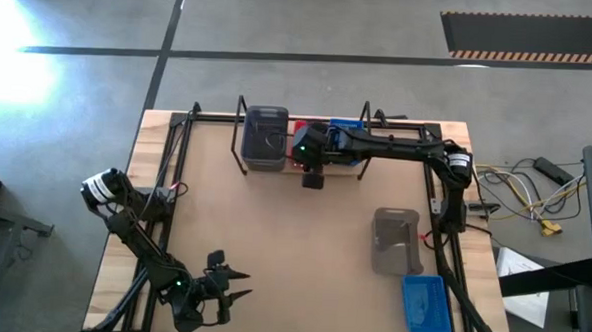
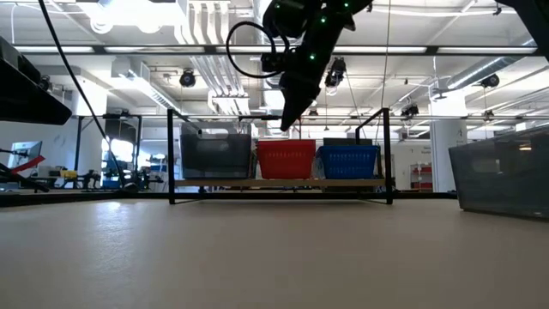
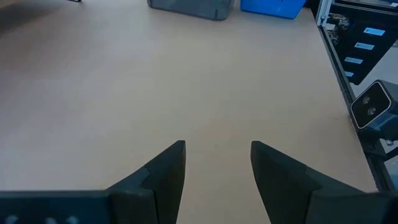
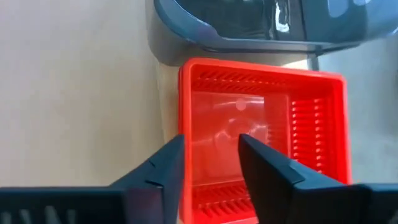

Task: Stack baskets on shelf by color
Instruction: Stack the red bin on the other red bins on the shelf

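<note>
While the right tool (image 1: 310,165) hung over the middle of the shelf (image 1: 348,171), its fingers (image 4: 163,171) stood apart directly above the open red basket (image 4: 261,134) and gripped nothing; the gap between them and the basket's rim suggested the basket was already seated and free of the tool. On the shelf, three colours sat side by side, apparently one spot per colour: a dark grey basket (image 2: 216,154) at one end, the red basket in the centre, and a blue basket (image 2: 349,160) at the other end, each touching or just beside its neighbour. In the low view the right tool hovered clearly above the red basket rather than in it. Two baskets were visible off the shelf, on the table (image 1: 272,255) near the right arm's base: a grey basket (image 1: 395,240) and, closer to the table's corner, a loose blue basket (image 1: 423,303), so the stacking looked incomplete. The left tool (image 1: 233,288) waited near the opposite front corner, well apart from every basket, its fingers (image 3: 165,171) spread over bare table, probably parked there to keep the right arm's working space free.
</note>
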